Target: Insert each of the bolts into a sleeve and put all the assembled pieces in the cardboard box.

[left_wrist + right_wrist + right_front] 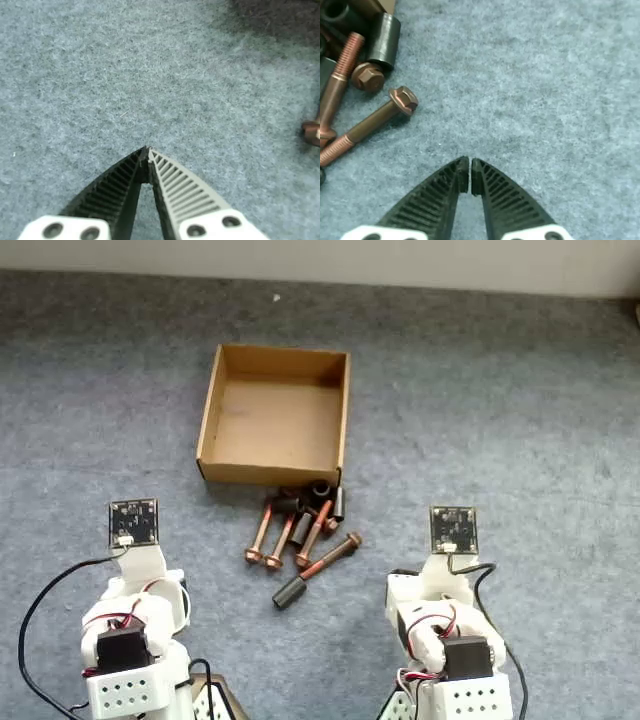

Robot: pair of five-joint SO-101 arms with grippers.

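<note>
High view: the box [209, 410] sits open on the grey worktop [500, 390], toward the far side. Just in front of its near wall, the bolts [283, 540] and sleeves [340, 502] lie in a loose heap, and the farthest sleeves are against the cardboard. At the heap's near edge the outer bolt [330, 555] lies slanted. A stray sleeve [290, 592] is at its threaded end, but I cannot tell whether the tip is inside it. The left arm [130, 620] and right arm [450, 625] stand at the near edge, one on each side of the heap and apart from it.

Left wrist view: the left gripper [147, 151] hangs over the worktop with its jaws together at the tips and nothing between them. One bolt head [312, 132] lies well off to the side.

Right wrist view: the right gripper [470, 164] has its jaws all but touching and grips nothing. A flanged head [403, 99] lies near it on the heap's side. Beyond that are a hex head [367, 77] and a dark sleeve [385, 35].
</note>
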